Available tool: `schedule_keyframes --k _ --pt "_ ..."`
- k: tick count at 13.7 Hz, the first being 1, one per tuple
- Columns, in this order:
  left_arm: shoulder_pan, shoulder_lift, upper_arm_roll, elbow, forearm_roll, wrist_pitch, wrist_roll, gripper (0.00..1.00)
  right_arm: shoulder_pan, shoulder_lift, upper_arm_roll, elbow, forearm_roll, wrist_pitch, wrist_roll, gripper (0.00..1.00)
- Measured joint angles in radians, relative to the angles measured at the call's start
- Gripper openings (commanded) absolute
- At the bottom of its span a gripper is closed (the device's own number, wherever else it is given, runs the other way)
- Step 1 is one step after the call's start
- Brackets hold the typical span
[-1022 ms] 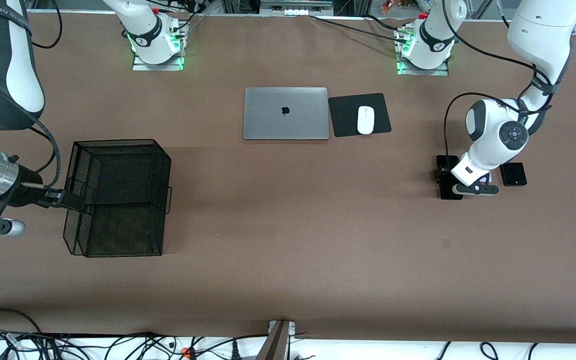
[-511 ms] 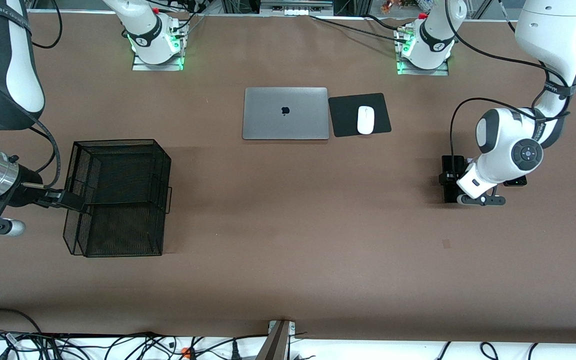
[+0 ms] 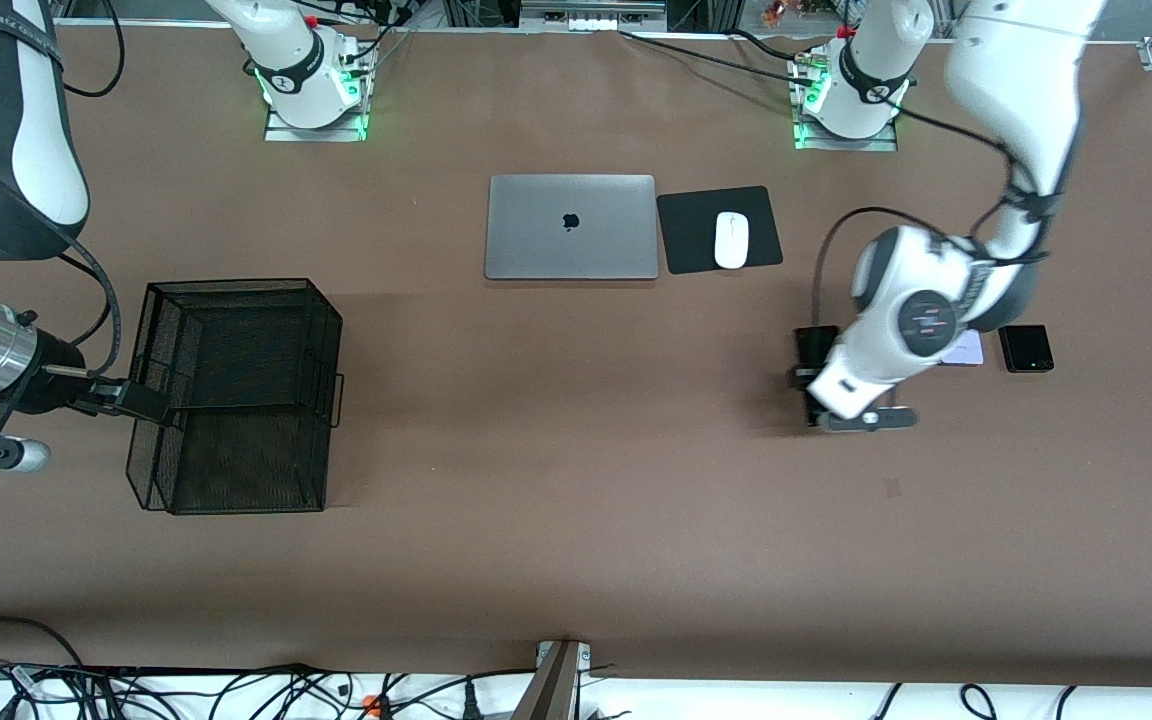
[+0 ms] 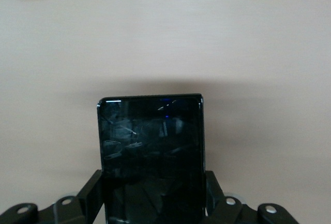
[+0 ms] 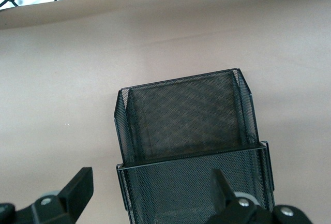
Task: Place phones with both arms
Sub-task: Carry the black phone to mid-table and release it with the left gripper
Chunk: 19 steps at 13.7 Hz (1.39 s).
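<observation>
lavender phone (image 3: 966,348): mostly hidden by left arm | black phone (image 4: 151,157): lower end cut off

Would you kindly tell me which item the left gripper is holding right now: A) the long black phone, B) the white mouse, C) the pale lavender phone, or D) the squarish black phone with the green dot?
A: the left gripper is shut on the long black phone, while the lavender phone and dotted black phone lie on the table.

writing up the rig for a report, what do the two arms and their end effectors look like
Both arms are glossy white with rounded segments, dark grey joint bands and black cables looped alongside. The left end effector is black with two fingers; the right end effector is black, on a silver wrist collar. Green lights glow at both bases.
</observation>
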Motion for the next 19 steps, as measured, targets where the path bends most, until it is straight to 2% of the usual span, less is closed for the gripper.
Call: schedule_keyframes --k 3,6,11,15,19 --pt "-0.134 0.121 -0.001 0.18 0.0 -0.035 -0.184 0.0 0.0 0.0 0.0 0.0 0.0 0.0 0.0 1.0" --pt "-0.235 0.213 -0.001 0.32 -0.027 -0.04 -0.284 0.0 0.0 0.0 -0.001 0.0 0.0 0.0 0.0 1.0" --pt "-0.394 0.317 -0.002 0.516 -0.064 -0.041 -0.323 0.0 0.0 0.0 -0.001 0.0 0.0 0.0 -0.001 1.0" --pt "-0.511 0.441 0.004 0.7 -0.064 -0.042 -0.327 0.0 -0.001 0.0 -0.002 0.0 0.0 0.0 -0.008 1.0" --pt "-0.557 0.541 0.011 0.795 -0.064 0.009 -0.339 0.0 -0.001 0.0 -0.002 0.0 0.0 0.0 -0.009 1.0"
